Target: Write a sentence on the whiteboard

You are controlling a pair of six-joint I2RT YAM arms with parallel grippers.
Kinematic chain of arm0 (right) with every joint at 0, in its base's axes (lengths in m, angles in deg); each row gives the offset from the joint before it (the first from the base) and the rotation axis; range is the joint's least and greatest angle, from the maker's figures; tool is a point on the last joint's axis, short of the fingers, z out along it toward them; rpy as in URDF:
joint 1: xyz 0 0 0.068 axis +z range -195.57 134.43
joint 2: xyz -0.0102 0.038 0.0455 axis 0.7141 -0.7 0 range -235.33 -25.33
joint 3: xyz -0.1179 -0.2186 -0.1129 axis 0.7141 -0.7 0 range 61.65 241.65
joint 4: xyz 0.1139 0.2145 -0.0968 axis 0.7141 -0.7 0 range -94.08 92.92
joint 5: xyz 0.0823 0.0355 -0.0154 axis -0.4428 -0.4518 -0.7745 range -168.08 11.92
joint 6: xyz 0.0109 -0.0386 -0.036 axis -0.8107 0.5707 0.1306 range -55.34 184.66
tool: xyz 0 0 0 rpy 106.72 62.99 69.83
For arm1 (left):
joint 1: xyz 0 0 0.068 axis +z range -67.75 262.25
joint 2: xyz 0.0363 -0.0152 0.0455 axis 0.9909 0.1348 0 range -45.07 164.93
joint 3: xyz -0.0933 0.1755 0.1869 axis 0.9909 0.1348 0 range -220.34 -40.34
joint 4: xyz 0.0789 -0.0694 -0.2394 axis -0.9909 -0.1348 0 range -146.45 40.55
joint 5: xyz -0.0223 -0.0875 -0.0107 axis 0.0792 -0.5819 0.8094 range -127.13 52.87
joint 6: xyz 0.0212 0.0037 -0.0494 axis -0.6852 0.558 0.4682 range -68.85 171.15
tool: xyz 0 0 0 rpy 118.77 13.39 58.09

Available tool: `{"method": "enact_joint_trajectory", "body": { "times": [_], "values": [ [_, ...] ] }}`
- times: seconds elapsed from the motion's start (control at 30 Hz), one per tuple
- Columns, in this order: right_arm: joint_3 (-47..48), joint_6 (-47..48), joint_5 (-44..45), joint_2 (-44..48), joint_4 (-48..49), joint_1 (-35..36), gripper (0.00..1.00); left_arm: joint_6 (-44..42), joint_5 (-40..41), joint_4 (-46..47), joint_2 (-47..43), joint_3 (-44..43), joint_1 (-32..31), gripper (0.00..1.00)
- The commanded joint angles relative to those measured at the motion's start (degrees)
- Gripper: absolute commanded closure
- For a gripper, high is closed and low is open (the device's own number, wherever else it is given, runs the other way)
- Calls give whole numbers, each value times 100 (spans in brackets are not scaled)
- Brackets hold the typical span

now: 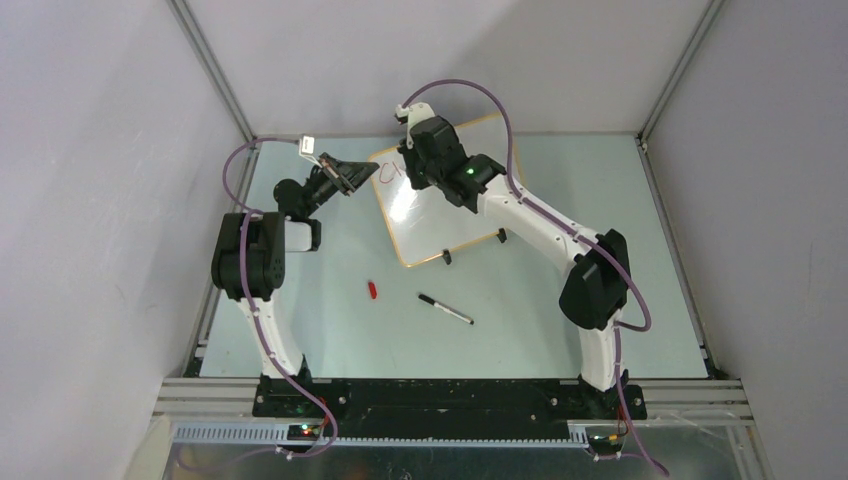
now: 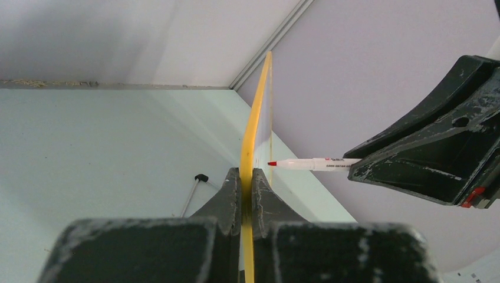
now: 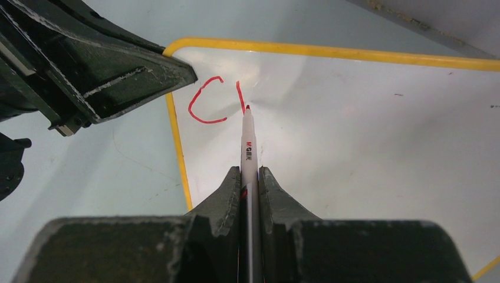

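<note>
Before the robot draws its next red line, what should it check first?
1. Whiteboard held steady: ok, the left end effector is shut on its yellow rim.
2. Red marker gripped: ok, the right end effector is shut on it.
3. Tip on the board: looks ok, it sits at the foot of the last stroke.
4. Room to write: ok, the board is bare to the right of the tip.
5. Writing finished: not ok, only a C and that stroke are there.
6. Pressing hard enough: cannot tell.
</note>
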Motion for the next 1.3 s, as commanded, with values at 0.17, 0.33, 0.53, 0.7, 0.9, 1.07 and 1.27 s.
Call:
{"method": "enact_joint_trajectory", "body": {
  "times": [0.17, 0.33, 0.53, 0.7, 0.9, 1.07, 1.27],
  "values": [
    [411, 75, -17, -97, -45, -4, 100, -311, -279, 238, -173, -17, -129, 100],
    [444, 71, -36, -134, -64, -1, 100, -303, -280, 238, -170, -21, -125, 100],
    [477, 71, -46, -189, -80, 1, 100, -305, -282, 238, -169, -27, -126, 100],
    [495, 75, -49, -207, -79, -5, 100, -304, -286, 238, -168, -27, -126, 100],
    [547, 69, -59, -271, -79, -12, 100, -303, -286, 244, -168, -21, -129, 100],
    [614, 73, -48, -304, -105, -4, 100, -304, -283, 251, -169, -20, -126, 100],
    [620, 77, 119, -297, -94, -14, 100, -304, -281, 255, -181, -17, -126, 100]
  ]
}}
